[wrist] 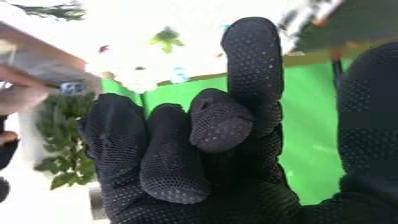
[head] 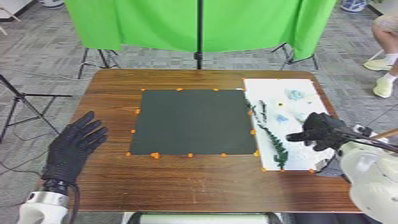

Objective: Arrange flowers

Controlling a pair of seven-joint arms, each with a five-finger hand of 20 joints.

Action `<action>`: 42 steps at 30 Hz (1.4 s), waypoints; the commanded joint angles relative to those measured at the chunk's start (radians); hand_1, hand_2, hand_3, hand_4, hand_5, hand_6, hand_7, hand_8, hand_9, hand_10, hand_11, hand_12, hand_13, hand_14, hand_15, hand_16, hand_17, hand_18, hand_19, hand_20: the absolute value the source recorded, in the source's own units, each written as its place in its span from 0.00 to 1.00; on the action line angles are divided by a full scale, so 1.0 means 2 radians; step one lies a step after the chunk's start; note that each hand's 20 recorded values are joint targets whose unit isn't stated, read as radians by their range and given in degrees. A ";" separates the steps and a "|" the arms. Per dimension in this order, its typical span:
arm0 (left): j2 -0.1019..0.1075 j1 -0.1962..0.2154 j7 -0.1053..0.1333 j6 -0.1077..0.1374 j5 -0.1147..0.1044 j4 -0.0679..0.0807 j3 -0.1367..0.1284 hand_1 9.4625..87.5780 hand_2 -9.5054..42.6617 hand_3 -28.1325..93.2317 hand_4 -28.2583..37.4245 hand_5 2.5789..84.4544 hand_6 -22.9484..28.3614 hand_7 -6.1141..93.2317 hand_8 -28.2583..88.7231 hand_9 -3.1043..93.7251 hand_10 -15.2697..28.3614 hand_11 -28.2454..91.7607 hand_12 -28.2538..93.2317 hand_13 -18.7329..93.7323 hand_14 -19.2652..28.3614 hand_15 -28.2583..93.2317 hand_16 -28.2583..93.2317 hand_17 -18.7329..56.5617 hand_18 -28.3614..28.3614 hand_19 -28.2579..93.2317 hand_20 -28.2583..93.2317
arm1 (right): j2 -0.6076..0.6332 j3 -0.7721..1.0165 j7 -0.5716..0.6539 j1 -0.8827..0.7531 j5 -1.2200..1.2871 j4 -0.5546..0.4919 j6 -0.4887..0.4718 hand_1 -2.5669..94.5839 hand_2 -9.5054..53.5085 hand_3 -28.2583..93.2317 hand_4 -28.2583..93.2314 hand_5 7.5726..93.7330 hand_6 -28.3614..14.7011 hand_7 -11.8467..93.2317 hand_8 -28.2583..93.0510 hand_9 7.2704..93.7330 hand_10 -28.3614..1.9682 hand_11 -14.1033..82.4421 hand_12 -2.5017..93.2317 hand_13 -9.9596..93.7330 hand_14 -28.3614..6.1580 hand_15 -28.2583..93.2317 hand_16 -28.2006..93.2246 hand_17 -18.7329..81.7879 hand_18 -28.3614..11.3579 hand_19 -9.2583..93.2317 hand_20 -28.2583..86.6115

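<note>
Fingers, right hand (head: 322,131): loosely bent, grasping nothing, over white rectangular sheet (head: 263,89) near tabletop's (head: 182,186) right edge | dark-green leafy stem (head: 279,150) on sheet's near end; pale-blue blossom (head: 295,94) toward far end | left hand (head: 69,150): released, tabletop's left edge | risk: low approach may sweep thin stem aside; shallow pinch may slip

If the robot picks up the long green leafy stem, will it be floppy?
The green stem probably bends a little, since it's long and thin. It looks light, being slim and leafy. Its leafy sides would likely stop it rolling.
</note>
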 commanded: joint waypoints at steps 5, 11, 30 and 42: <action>0.000 0.007 0.002 0.000 -0.004 0.003 0.003 0.18 0.15 0.79 0.01 0.35 0.52 0.26 0.16 0.32 0.62 0.44 0.38 0.38 0.70 0.55 0.24 0.14 0.87 0.65 0.31 | 0.026 -0.081 0.012 0.057 0.013 0.065 -0.019 0.23 0.03 0.76 0.00 0.78 0.64 0.63 0.12 0.82 0.50 0.78 0.49 0.79 0.43 0.93 0.59 0.58 0.16 1.00 0.80; -0.002 0.008 0.002 -0.002 -0.010 0.003 0.003 0.17 0.15 0.79 0.01 0.35 0.52 0.26 0.17 0.32 0.63 0.44 0.38 0.38 0.70 0.55 0.24 0.14 0.87 0.65 0.31 | 0.028 -0.095 0.015 0.069 0.016 0.073 -0.023 0.22 0.05 0.76 0.00 0.75 0.63 0.62 0.12 0.79 0.49 0.77 0.48 0.77 0.41 0.92 0.58 0.56 0.16 1.00 0.76; 0.001 0.012 0.003 -0.001 -0.008 0.001 0.002 0.17 0.16 0.79 0.01 0.35 0.52 0.26 0.17 0.32 0.63 0.44 0.38 0.38 0.70 0.55 0.24 0.14 0.87 0.65 0.32 | 0.026 -0.161 0.013 0.119 0.011 0.094 -0.067 0.22 0.06 0.80 0.00 0.73 0.61 0.60 0.11 0.76 0.48 0.77 0.47 0.75 0.41 0.91 0.56 0.54 0.16 1.00 0.72; 0.004 0.010 0.001 -0.002 -0.009 0.002 0.004 0.17 0.16 0.79 0.01 0.35 0.52 0.26 0.17 0.32 0.63 0.44 0.38 0.38 0.70 0.55 0.24 0.14 0.87 0.65 0.32 | 0.023 -0.187 0.015 0.140 -0.003 0.091 -0.131 0.22 0.06 0.81 0.00 0.72 0.61 0.60 0.11 0.75 0.48 0.77 0.47 0.75 0.41 0.91 0.56 0.54 0.17 1.00 0.71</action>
